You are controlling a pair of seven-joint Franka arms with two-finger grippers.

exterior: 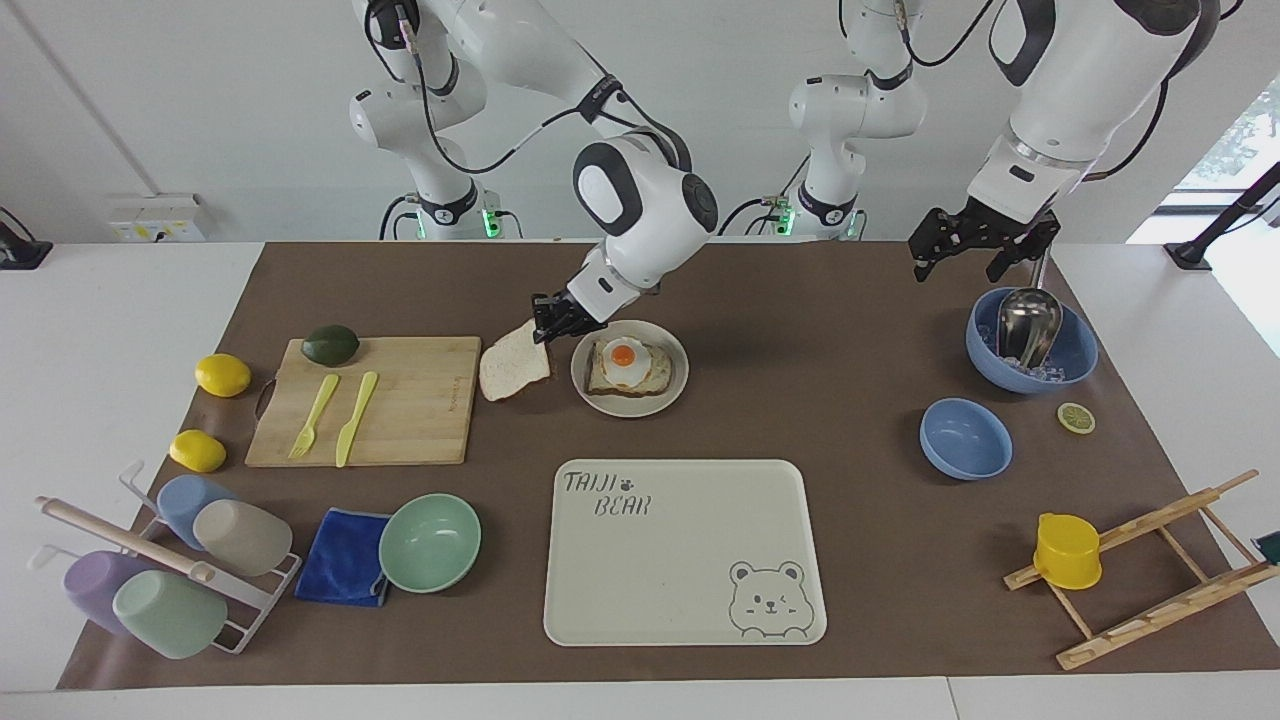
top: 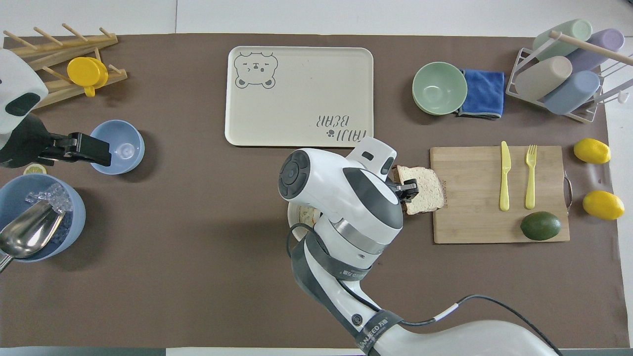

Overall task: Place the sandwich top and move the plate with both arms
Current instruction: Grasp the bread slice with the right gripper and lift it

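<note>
The sandwich top [exterior: 514, 373], a plain bread slice, hangs tilted in the air over the cutting board's edge that faces the plate. My right gripper [exterior: 553, 320] is shut on its upper corner. In the overhead view the slice [top: 424, 184] sticks out from the right gripper [top: 408, 190]. The plate [exterior: 676, 386] stands beside it, toward the left arm's end, and carries a bread slice topped with a fried egg [exterior: 626, 357]. From overhead the right arm hides most of the plate [top: 293, 218]. My left gripper [exterior: 958, 268] waits open near the small blue bowl [exterior: 1075, 362].
The wooden cutting board [exterior: 410, 425] holds a yellow fork, a knife and an avocado, with two lemons beside it. A cream bear tray [exterior: 684, 560] lies farther from the robots than the plate. A green bowl [exterior: 430, 542], blue cloth, cup rack, small blue bowl [exterior: 965, 438] and yellow cup also stand about.
</note>
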